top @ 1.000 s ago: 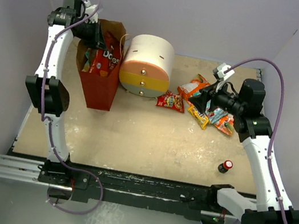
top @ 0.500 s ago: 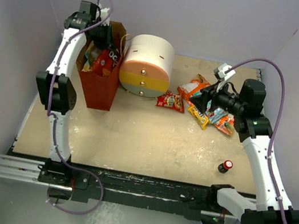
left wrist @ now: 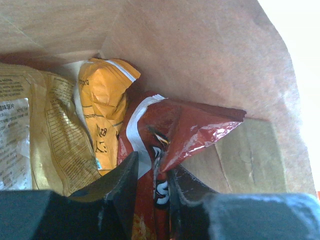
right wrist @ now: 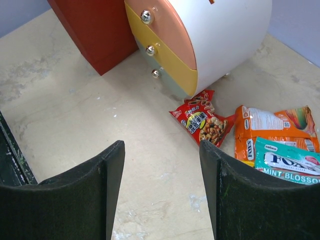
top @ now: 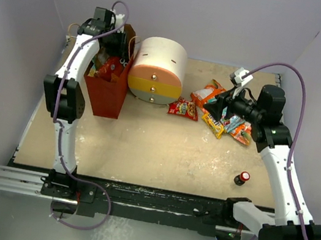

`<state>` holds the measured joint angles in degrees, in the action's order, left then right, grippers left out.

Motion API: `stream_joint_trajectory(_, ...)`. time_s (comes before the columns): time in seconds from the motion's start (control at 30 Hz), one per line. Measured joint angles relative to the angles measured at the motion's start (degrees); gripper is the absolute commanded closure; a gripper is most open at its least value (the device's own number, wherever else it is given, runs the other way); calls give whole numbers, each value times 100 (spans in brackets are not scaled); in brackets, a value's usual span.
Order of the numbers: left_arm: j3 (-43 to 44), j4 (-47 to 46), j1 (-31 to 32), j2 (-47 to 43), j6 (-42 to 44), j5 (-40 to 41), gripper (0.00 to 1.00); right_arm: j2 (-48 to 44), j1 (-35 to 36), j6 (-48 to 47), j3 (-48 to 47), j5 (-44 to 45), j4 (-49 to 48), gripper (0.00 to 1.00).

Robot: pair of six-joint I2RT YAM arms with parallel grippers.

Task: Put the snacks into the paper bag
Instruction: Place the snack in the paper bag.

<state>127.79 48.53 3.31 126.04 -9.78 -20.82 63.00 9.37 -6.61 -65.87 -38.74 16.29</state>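
The paper bag stands at the back left, its mouth open. My left gripper reaches down into it and is opening to let go of the red Doritos bag, still between the fingers. An orange-yellow chip bag and a tan chip bag lie inside against the brown wall. My right gripper is open and empty, above the table. Ahead of it lie a small red packet, an orange packet and a teal packet.
The round cream-orange-yellow drawer unit stands between the bag and the loose packets; it fills the top of the right wrist view. A small dark bottle with a red cap stands at the near right.
My left arm has swung right over the paper bag and the Doritos bag has gone down deeper inside it. The right arm has not moved.
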Motion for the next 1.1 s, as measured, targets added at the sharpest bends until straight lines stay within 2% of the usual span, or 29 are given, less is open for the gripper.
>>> stream_joint_trajectory(0.13, -190, -203, -2, -116, 46, -2, 45, 0, 0, 0, 50, -2, -15, 36)
stream_joint_trajectory(0.37, -450, -348, -2, -680, 369, 0, 21, -7, 0, -59, 98, 50, -17, 36)
stream_joint_trajectory(0.77, -1331, -664, -151, -2197, 1049, 2, 13, 63, -2, -293, 98, 688, 210, 36)
stream_joint_trajectory(0.83, -1412, -713, -229, -2264, 1106, 4, 14, 61, -4, -308, 98, 780, 236, 36)
stream_joint_trajectory(0.9, -1519, -730, -295, -2284, 1141, -2, 18, 61, -4, -315, 103, 822, 245, 36)
stream_joint_trajectory(1.1, -1989, -686, -330, -2282, 1093, -149, 62, 57, -4, -337, 195, 918, 260, 36)
